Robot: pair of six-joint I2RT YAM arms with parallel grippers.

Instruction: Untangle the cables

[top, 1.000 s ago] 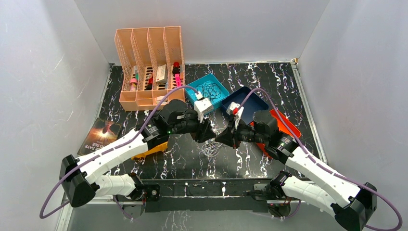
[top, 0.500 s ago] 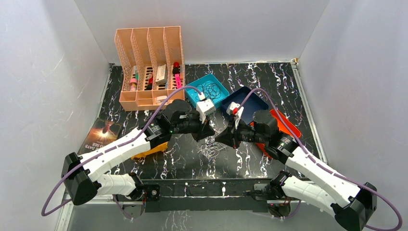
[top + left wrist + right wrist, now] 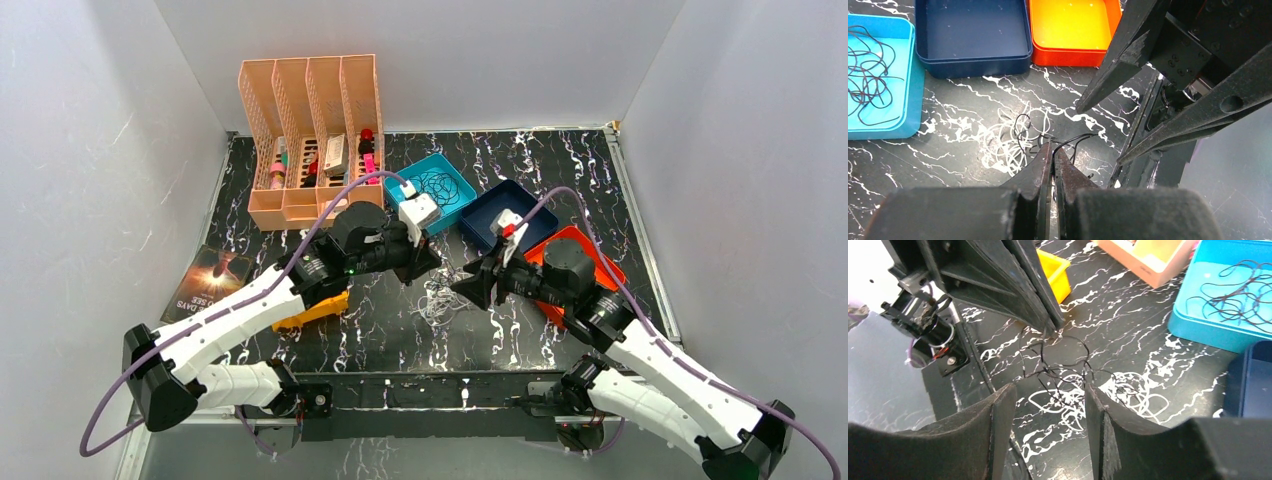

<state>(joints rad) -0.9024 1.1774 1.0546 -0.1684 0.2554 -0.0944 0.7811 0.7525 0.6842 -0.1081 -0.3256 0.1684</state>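
A palm-sized tangle of cables, thin white loops, lies on the dark marbled table between my two grippers. My left gripper is shut, and a thin black cable comes out from between its tips, just right of the white loops. In the top view the left gripper sits at the tangle's far side. My right gripper stands open high above the table, with nothing between its fingers. The left gripper shows beyond it, a black strand hanging from its tip.
A teal tray behind the tangle holds loose black cables. Beside it stand a navy tray and an orange tray. A peach organizer is at the back left, a yellow bin under the left arm.
My right gripper has opened and drawn back to the right. My left gripper has shut on the black cable and shifted slightly left and back.
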